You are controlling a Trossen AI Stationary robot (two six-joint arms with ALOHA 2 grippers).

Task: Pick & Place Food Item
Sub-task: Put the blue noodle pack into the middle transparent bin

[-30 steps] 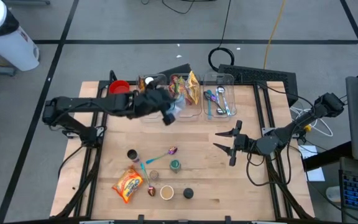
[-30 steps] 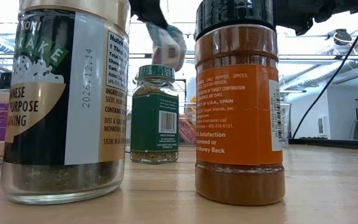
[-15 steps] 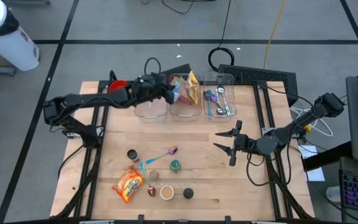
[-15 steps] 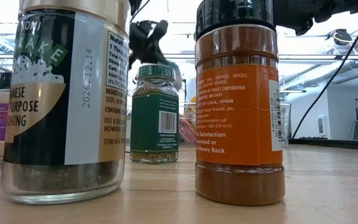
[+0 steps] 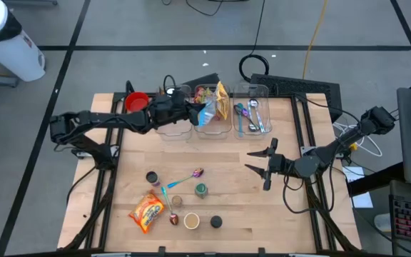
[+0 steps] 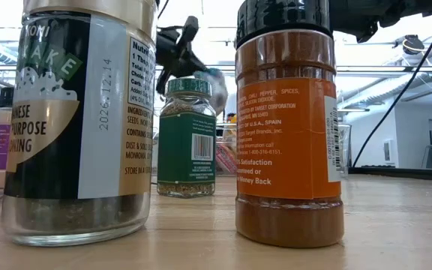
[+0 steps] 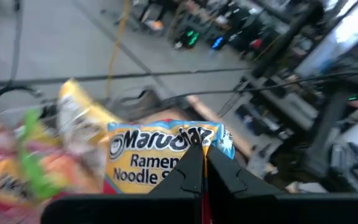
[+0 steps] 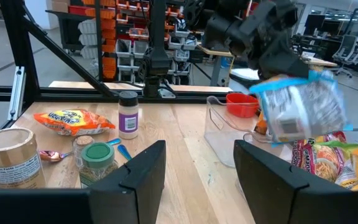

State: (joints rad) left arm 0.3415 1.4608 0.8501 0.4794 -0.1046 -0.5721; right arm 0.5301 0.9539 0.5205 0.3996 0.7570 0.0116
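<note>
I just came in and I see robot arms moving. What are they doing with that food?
The left gripper has its jaws shut on a ramen noodle packet, holding it in the air over the middle clear bin at the back of the table, where other snack packets lie. The right gripper waits with open jaws above the table on the right, holding nothing. Spice jars, spoons and an orange snack bag sit at the front.
</note>
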